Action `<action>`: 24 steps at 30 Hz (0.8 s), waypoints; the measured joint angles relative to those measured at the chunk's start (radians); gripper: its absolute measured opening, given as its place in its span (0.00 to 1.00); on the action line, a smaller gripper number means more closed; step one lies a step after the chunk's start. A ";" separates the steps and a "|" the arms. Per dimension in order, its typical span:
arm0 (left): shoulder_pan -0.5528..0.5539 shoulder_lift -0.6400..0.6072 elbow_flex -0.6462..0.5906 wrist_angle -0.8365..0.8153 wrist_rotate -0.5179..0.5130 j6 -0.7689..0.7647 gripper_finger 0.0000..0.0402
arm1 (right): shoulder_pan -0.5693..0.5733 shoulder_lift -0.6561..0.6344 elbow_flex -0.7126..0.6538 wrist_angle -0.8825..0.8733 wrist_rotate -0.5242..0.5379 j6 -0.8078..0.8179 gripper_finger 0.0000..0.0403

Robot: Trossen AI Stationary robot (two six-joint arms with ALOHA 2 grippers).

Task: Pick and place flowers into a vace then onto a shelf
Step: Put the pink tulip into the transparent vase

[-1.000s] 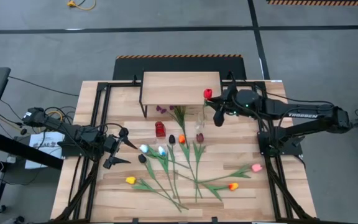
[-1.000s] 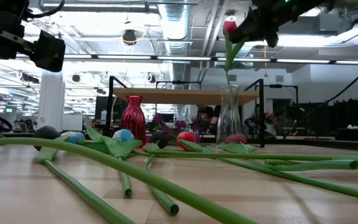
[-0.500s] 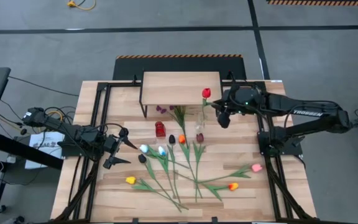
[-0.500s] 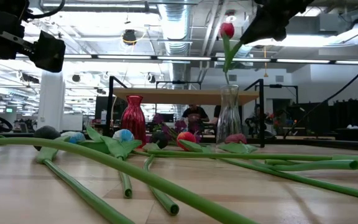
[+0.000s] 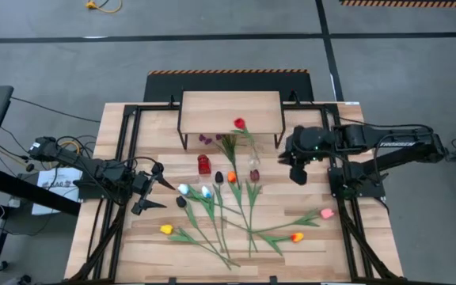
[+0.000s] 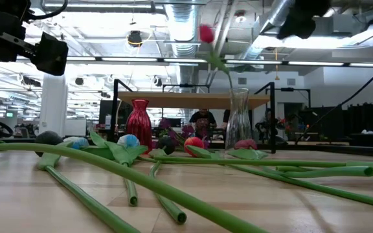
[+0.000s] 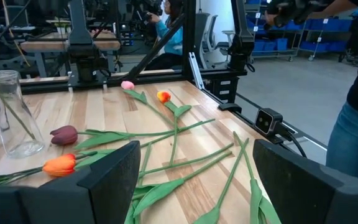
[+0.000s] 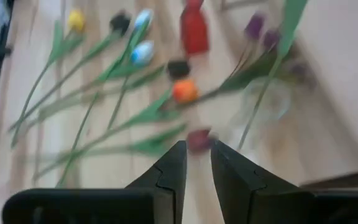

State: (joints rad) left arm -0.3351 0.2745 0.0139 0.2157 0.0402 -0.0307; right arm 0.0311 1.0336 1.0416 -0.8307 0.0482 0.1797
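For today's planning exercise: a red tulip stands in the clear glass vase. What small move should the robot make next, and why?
Probably the right pincer, empty and nearly closed, should open and lower toward the pink tulip lying nearest it. The red tulip already leans in the clear vase, with many flowers left on the table. The left pincer waits open.

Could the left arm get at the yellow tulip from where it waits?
Probably yes: the left gripper is open, and the yellow tulip lies nearby on the left side of the table with nothing between them.
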 joint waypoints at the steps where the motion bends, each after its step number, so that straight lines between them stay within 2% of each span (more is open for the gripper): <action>1: 0.000 0.000 0.000 0.000 0.000 0.000 0.75 | 0.016 0.000 0.000 -0.027 -0.007 0.008 0.17; 14: 0.000 0.000 0.000 0.000 -0.001 0.000 0.75 | 0.213 0.021 0.000 -0.293 -0.051 0.146 0.17; 24: 0.000 0.000 0.000 0.000 -0.002 0.000 0.75 | 0.340 0.196 0.000 -0.338 -0.111 0.181 0.17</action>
State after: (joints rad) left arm -0.3355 0.2745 0.0139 0.2157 0.0380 -0.0307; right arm 0.3707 1.2299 1.0416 -1.1686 -0.0631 0.3603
